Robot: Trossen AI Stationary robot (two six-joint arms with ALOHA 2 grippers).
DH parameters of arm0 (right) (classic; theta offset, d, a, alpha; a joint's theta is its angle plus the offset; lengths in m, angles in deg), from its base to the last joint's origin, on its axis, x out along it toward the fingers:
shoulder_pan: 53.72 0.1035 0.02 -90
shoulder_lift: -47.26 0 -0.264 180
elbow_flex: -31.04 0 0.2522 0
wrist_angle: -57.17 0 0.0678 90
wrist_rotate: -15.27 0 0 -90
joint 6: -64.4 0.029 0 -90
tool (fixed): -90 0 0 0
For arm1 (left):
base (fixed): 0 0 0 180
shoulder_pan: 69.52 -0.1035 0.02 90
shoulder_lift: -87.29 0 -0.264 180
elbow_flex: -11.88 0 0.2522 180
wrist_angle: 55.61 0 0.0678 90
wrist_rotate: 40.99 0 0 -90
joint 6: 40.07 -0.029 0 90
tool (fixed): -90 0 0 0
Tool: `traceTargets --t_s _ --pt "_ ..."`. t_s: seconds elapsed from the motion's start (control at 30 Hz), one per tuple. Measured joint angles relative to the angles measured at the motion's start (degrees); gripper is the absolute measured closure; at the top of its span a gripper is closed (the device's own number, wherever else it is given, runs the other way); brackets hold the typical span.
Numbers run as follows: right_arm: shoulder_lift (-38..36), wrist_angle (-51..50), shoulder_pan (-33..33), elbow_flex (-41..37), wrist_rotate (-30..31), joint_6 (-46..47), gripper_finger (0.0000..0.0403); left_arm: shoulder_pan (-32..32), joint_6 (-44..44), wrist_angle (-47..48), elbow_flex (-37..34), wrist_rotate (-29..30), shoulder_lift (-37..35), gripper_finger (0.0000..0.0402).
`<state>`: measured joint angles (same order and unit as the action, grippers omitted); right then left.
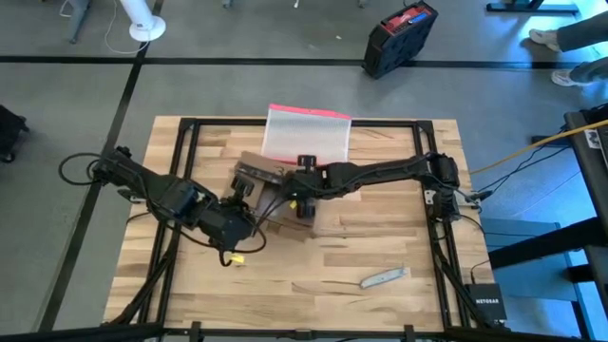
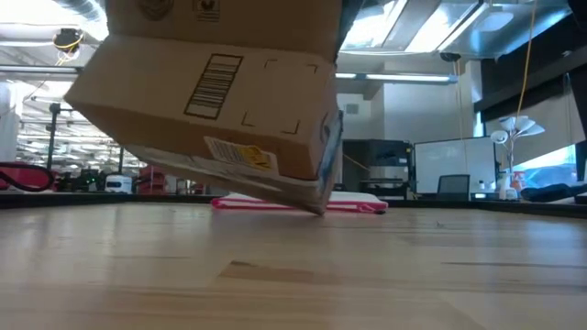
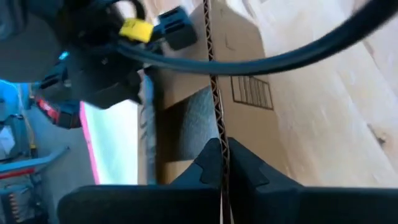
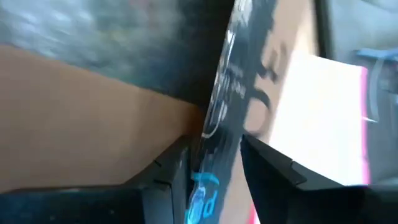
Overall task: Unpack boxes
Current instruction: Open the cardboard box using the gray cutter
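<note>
The brown cardboard box (image 1: 269,193) sits at the middle of the table between both grippers. In the low view the box (image 2: 211,101) hangs tilted, barcode label facing the camera, its lowest corner (image 2: 320,207) just above the wood. My left gripper (image 1: 249,215) is at the box's near-left side and is shut on a cardboard edge. My right gripper (image 1: 302,186) is at its right side and is part open around a taped flap. The clear pouch with the pink-red edge (image 1: 306,133) lies flat behind the box. My left gripper pinches a cardboard wall edge (image 3: 215,127) between its two fingers (image 3: 210,167), the corrugated edge running straight out between them. The box's hollow is on one side, and the printed outer face (image 3: 252,92) is on the other. The box is tilted off the table. My right gripper has a flap edge covered with black printed tape (image 4: 225,121) between its two fingers (image 4: 169,169). Brown cardboard (image 4: 87,118) lies on one side of the fingers. The fingers come slanting down from the table's right. The box hangs tilted in the hold.
A small grey flat piece (image 1: 384,277) lies on the near-right part of the table. A black and red case (image 1: 399,38) stands on the floor beyond the far edge. Bare wood (image 1: 380,228) spreads to the right of and in front of the box.
</note>
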<state>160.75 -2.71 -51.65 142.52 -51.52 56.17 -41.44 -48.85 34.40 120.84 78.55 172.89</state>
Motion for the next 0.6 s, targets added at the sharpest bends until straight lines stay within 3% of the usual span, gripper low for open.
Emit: traceTargets --t_s 0.13,0.27,0.37,0.53,0.6 --pt "0.0 -2.3 -1.23 1.28 2.83 -0.22 0.0267 0.1 0.85 1.03 0.04 -2.88 0.0 0.0401" --pt "0.0 -4.28 -3.8 1.66 1.09 0.25 0.0268 0.19 0.81 1.32 0.09 -4.9 0.0 0.0401" --pt "0.02 -6.28 -6.08 1.66 -3.97 0.79 0.0286 0.37 0.74 1.49 0.09 -4.79 0.0 0.0401" --pt "-0.49 -7.17 -9.34 1.73 -14.67 0.7 0.0379 0.33 2.1 4.75 -0.06 -5.04 0.0 0.0401" --pt "-1.17 -7.26 -10.65 1.73 -19.4 0.72 0.0391 0.33 3.15 6.73 -0.75 -5.48 0.0 0.0401"
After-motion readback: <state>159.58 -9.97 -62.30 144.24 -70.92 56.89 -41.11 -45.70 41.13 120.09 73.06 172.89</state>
